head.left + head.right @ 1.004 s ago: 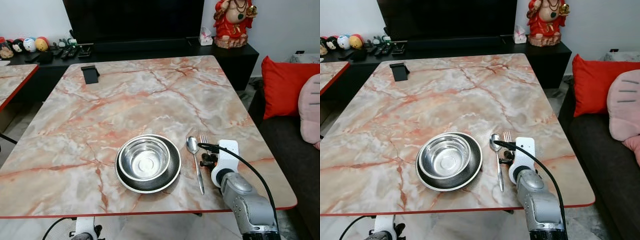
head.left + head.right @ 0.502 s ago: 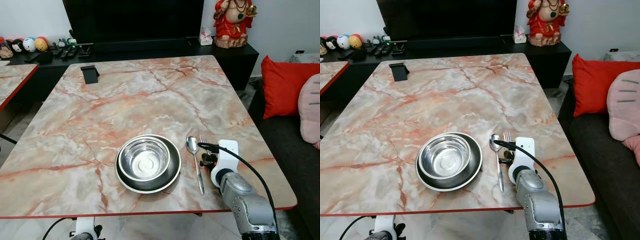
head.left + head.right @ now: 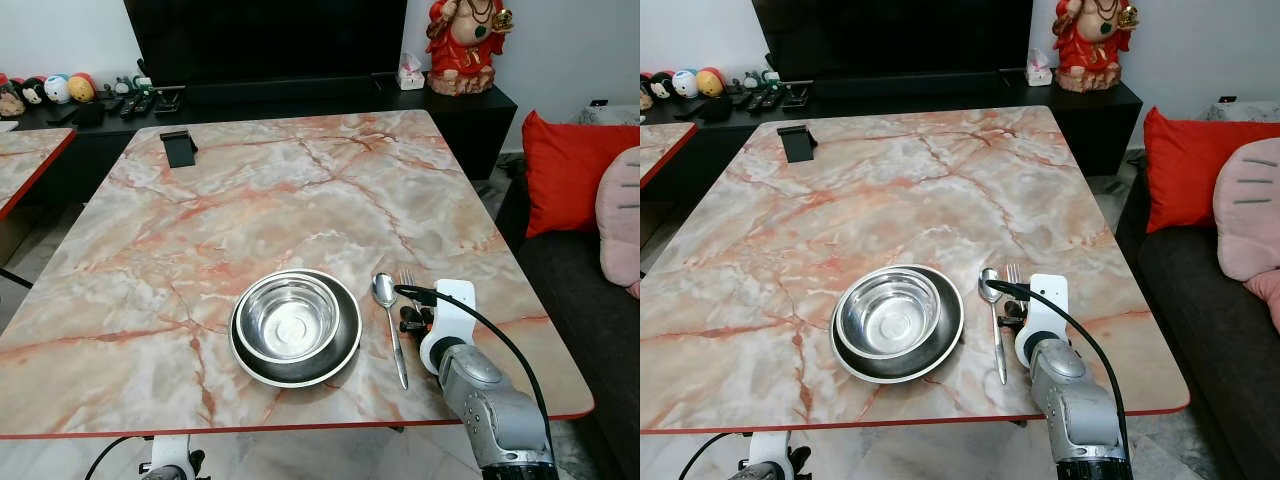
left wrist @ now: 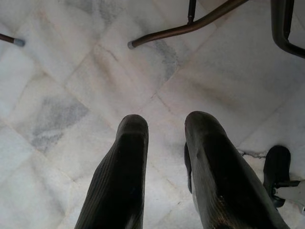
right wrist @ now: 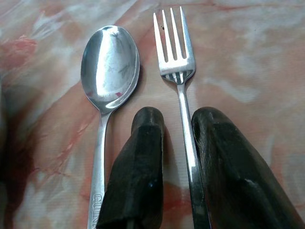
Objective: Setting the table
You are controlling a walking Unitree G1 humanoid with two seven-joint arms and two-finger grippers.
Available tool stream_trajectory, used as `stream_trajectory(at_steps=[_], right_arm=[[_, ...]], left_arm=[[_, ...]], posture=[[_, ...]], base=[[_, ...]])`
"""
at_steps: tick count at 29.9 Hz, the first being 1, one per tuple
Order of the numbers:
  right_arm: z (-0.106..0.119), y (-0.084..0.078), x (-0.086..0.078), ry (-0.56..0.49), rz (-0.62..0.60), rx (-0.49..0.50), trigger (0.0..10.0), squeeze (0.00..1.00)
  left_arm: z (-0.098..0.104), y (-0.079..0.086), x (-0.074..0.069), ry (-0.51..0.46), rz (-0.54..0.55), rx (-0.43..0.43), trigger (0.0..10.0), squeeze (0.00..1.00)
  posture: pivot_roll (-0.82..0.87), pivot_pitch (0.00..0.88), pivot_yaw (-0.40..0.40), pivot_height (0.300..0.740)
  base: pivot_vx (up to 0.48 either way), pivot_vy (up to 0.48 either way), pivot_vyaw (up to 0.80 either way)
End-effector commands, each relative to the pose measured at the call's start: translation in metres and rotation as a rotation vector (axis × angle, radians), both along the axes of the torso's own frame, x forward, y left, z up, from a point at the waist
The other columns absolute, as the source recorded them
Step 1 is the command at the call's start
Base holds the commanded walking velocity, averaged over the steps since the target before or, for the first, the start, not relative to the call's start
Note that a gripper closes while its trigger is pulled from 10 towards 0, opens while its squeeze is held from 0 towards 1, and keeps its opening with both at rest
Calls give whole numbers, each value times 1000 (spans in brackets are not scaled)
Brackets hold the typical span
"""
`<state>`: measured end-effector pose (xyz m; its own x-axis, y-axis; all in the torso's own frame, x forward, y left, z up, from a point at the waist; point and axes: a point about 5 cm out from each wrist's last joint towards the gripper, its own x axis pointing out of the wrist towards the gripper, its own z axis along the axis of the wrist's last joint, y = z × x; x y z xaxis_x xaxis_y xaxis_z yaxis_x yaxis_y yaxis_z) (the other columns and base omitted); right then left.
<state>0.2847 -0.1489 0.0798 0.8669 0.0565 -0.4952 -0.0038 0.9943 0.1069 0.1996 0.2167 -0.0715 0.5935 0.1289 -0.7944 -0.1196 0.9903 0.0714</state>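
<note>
Right arm (image 3: 480,395) reaches forward over the near right part of the marble table (image 3: 250,210), forearm rising from the near edge, wrist low over the tabletop. Right gripper (image 5: 177,143): fingers slightly apart, straddling the handle of the fork (image 5: 177,71), which runs between them; whether the pads touch the handle cannot be told. Fork lies flat on the table, tines pointing far. Spoon (image 3: 388,320) lies flat just left of the fork, parallel, bowl at the far end. Left of the spoon: steel bowl (image 3: 288,316) sitting in a dark plate (image 3: 340,352), near the table's near edge. Left gripper (image 4: 164,157) hangs below table level over the tiled floor (image 4: 57,86), fingers apart, holding nothing.
</note>
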Motion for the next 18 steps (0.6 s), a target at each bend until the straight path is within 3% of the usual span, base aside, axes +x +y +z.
stream_trajectory(at_steps=[1,7,8,12,13,14,18], right_arm=[[2,0,1,2,-4,1,10000,0],[6,0,3,-23,2,-19,10000,0],[7,2,3,-28,16,-11,10000,1000],[8,3,3,-30,22,-12,10000,1000],[8,3,3,-31,23,-16,10000,925],[8,3,3,-30,22,-19,10000,0],[8,3,3,-32,23,-24,10000,0]], left_arm=[[-1,3,-3,11,-14,10,10000,0],[-1,3,-3,10,-11,5,10000,0],[-1,3,-3,10,-11,4,10000,0],[-1,3,-3,10,-11,4,10000,0],[-1,3,-3,10,-11,4,10000,0],[-1,3,-3,10,-12,4,10000,0],[-1,3,-3,11,-12,5,10000,0]], posture=[[-114,0,47,740],[-116,0,49,740],[-116,0,49,740],[-116,0,49,740],[-115,0,50,740],[-114,0,50,740],[-115,0,49,740]], base=[[0,0,0],[0,0,0],[0,0,0],[0,0,0],[0,0,0],[0,0,0],[0,0,0]])
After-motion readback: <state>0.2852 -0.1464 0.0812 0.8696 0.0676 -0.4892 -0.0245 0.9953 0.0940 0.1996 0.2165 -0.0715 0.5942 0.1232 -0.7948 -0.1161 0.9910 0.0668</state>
